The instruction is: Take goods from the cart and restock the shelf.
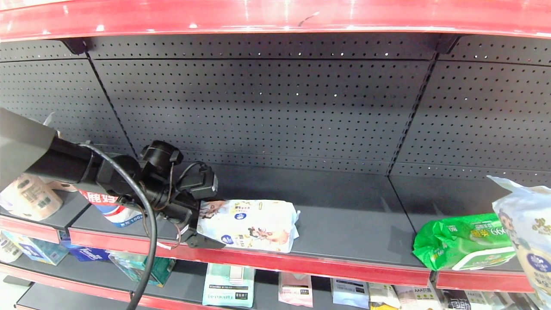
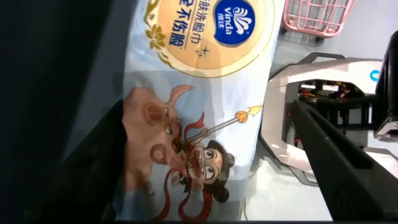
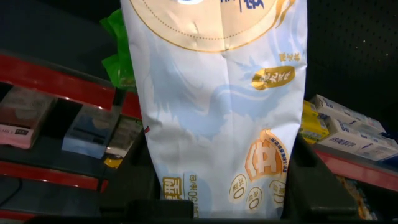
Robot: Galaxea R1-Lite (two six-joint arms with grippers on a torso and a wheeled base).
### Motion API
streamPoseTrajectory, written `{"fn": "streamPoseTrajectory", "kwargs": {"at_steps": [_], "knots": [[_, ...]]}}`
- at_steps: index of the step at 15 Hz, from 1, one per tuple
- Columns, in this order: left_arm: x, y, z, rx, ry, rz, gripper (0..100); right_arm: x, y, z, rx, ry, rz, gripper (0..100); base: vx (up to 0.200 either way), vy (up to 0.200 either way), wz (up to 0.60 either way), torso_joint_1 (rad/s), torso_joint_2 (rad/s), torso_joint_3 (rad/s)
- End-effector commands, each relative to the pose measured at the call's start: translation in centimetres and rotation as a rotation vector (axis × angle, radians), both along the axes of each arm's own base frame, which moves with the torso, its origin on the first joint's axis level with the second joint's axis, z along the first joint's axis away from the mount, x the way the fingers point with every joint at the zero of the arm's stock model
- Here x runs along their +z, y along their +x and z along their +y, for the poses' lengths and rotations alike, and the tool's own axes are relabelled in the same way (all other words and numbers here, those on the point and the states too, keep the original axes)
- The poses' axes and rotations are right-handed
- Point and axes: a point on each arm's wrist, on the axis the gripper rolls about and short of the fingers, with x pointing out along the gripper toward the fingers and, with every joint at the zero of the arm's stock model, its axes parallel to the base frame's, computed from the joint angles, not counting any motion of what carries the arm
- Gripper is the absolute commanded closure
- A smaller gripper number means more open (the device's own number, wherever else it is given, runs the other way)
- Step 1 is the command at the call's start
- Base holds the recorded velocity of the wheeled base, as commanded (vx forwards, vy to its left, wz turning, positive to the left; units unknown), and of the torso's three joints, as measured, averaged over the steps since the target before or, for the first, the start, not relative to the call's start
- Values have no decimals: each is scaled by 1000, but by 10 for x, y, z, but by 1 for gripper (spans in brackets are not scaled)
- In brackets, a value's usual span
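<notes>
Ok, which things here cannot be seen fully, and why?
- Head view: held white pack, cut off by the right edge.
- Head view: red-and-blue package, mostly behind the left arm.
- Right wrist view: green pack, mostly behind the held white pack.
- Head view: lower-shelf goods, cut by the bottom edge.

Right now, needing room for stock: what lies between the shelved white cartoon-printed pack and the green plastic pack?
Head view: from white pack to green pack, only bare dark shelf board.

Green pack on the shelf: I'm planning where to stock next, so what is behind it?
Behind the green pack: bare shelf board, then the perforated back panel. The white bag in the right claw covers its right end and anything behind that.
</notes>
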Motion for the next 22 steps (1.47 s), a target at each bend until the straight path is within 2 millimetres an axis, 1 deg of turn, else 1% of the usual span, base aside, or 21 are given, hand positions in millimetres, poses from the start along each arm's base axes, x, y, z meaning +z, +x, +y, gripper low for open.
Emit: {"fn": "streamPoseTrajectory", "kwargs": {"at_steps": [1, 4, 6, 7, 8, 11, 14, 16, 17, 19, 20, 21, 22], "knots": [[14, -2, 4, 9, -11, -45, 0, 0, 0, 0, 0, 0, 2, 100, 0, 0, 0, 0, 0, 0], [25, -2, 13, 46, -27, -102, 0, -1, 1, 0, -1, 1, 6, 100, 0, 0, 0, 0, 0, 0], [32, -5, 14, 78, -44, -86, 0, -2, 1, 0, 3, -6, 12, 100, 0, 0, 0, 0, 0, 0], [36, -1, 13, 108, -71, -113, 0, -3, 1, 0, 3, -7, 15, 100, 0, 0, 0, 0, 0, 0], [36, 0, 13, 131, -88, -114, 0, -5, 1, 0, 3, -7, 20, 100, 0, 0, 0, 0, 0, 0], [43, -7, 12, 228, -137, -82, 0, -9, 3, 0, 4, -4, 37, 100, 0, 0, 0, 0, 0, 0], [44, -7, 15, 306, -116, -140, 0, -10, 3, 0, 4, -4, 38, 100, 0, 0, 0, 0, 0, 0], [58, 0, 17, 535, -144, -247, 0, -10, 3, 0, 6, -3, 40, 100, 0, 0, 0, 0, 0, 0], [65, 1, 18, 641, -188, -286, 0, -10, 3, 0, 7, -3, 40, 100, 0, 0, 0, 0, 0, 0], [74, -1, 21, 865, -279, -345, 0, -9, 3, 0, 9, -3, 36, 100, 0, 0, 0, 0, 0, 0], [80, -5, 23, 949, -315, -364, 0, -9, 2, 0, 10, -2, 35, 100, 0, 0, 0, 0, 0, 0], [90, -21, 26, 1015, -376, -348, 0, -9, 2, 0, 10, 1, 34, 100, 0, 0, 0, 0, 0, 0], [97, -39, 30, 1032, -410, -331, 0, -9, 2, 0, 10, 4, 34, 100, 0, 0, 0, 0, 0, 0]]}}
